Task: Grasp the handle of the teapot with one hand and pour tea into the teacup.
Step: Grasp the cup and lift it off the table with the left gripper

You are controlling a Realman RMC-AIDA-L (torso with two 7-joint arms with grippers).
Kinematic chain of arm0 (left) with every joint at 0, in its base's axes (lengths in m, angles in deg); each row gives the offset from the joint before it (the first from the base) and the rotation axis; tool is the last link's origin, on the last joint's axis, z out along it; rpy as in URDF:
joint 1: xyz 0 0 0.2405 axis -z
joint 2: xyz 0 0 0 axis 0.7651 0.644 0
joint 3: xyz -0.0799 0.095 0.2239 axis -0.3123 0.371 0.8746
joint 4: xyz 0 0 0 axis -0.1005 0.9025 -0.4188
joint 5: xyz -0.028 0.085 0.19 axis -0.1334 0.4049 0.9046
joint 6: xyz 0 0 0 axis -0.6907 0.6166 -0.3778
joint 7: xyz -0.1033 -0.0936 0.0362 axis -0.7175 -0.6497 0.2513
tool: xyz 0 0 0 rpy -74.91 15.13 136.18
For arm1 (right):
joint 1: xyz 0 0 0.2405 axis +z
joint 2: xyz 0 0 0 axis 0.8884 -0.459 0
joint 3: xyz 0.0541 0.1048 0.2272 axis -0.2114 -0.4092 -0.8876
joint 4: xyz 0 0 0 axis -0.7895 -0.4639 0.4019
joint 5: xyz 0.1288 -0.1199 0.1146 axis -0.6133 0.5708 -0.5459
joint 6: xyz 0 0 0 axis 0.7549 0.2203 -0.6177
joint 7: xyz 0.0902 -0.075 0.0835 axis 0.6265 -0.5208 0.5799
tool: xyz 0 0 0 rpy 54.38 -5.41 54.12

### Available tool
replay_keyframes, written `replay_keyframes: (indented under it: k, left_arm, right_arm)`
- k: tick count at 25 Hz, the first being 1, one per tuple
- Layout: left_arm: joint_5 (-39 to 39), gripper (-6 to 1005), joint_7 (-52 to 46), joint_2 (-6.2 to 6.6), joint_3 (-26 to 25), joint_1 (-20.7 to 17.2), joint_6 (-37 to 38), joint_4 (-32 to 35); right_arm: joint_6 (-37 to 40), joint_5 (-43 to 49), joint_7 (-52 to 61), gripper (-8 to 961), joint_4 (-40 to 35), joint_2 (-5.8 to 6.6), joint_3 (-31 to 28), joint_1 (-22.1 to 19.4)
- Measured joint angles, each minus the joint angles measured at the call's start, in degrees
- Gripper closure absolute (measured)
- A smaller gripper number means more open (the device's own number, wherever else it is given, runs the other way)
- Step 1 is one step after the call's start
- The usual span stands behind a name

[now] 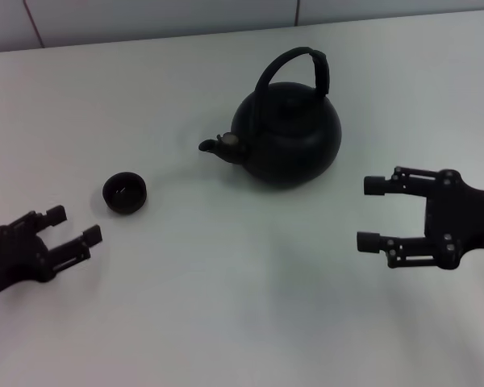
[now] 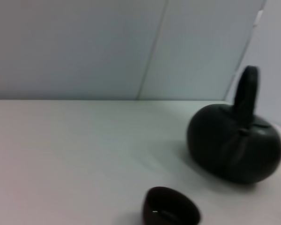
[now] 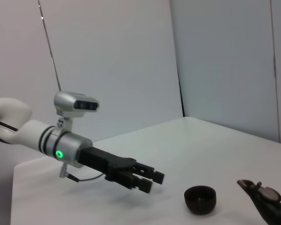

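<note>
My right gripper [image 1: 369,214] hangs wide open over the table [image 1: 242,322], holding nothing, beside and nearer me than the teapot [image 1: 289,133] without touching it. My left gripper [image 1: 75,226] is open too, empty, just near the teacup [image 1: 126,193].

There is one teapot and one teacup. The teapot stands upright toward the far middle, its handle [image 1: 298,68] arched above it, its spout [image 1: 218,147] pointing toward the teacup, which sits apart on my left. I cannot tell whether either holds tea.
</note>
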Motion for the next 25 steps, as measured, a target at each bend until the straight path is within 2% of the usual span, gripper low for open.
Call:
replay_keyframes:
  k: [5, 11, 17, 20, 21, 25]
  left_arm:
    - [0.0, 197, 1.2, -0.16, 0.2, 1.2, -2.2, -0.3]
    - [-3.6, 197, 10.9, -0.33, 0.3, 1.8, -2.5, -3.2]
    - [-3.8, 197, 12.1, -0.24, 0.5, 2.6, -3.2, -3.8]
    - [-3.7, 197, 12.1, -0.23, 2.5, 3.3, -4.3, -3.8]
    - [-3.7, 197, 11.6, -0.23, 4.8, 3.9, -5.9, -3.8]
    - [-4.0, 197, 11.3, -0.25, 6.8, 4.3, -7.6, -3.8]
  right_arm:
    - [-0.1, -1.2, 0.7, 145, 0.1, 0.03, -0.1, 0.6]
    - [-0.1, -3.2, 0.7, 145, 0.2, 0.12, -0.6, 0.7]
    - [-0.1, -3.9, 0.8, 145, 0.2, 0.14, -0.7, 0.9]
    - [-0.2, -4.3, 0.9, 145, 0.3, 0.11, -0.7, 1.0]
    - [-0.2, -4.4, 0.9, 145, 0.3, 0.10, -0.7, 1.2]
    - [-0.2, -4.5, 1.0, 145, 0.3, 0.09, -0.7, 1.3]
